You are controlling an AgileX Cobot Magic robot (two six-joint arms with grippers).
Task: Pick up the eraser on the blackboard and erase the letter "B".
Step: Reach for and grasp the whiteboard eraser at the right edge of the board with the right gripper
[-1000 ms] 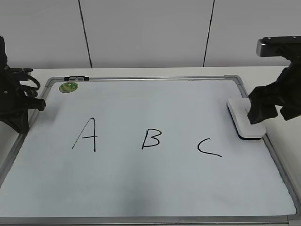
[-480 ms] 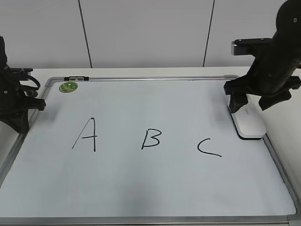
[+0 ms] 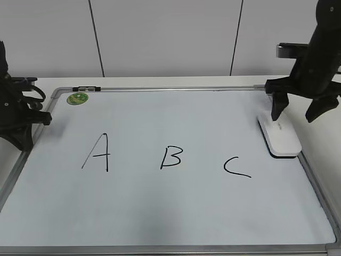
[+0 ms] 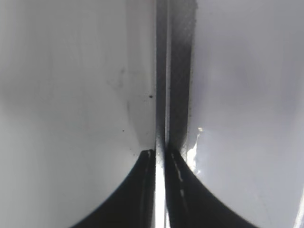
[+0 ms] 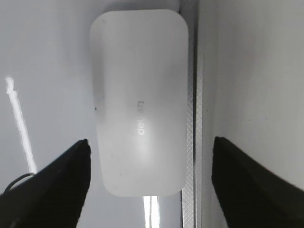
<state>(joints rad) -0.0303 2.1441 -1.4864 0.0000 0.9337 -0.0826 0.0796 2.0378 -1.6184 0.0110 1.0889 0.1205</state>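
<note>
White plastic, the eraser [image 3: 279,135] lies at the right edge of the whiteboard [image 3: 160,213], its long axis along the frame. The right pincer [image 3: 296,114] hangs wide open straight above it, fingers astride its short width; the left pincer [image 4: 160,156], closed, is far away.

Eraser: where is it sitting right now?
In the exterior view the eraser lies flat at the whiteboard's right edge, against the frame, just right of the "C", under the open right gripper.

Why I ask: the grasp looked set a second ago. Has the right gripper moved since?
Yes. The right gripper has come down toward the eraser, jaws open.
</note>
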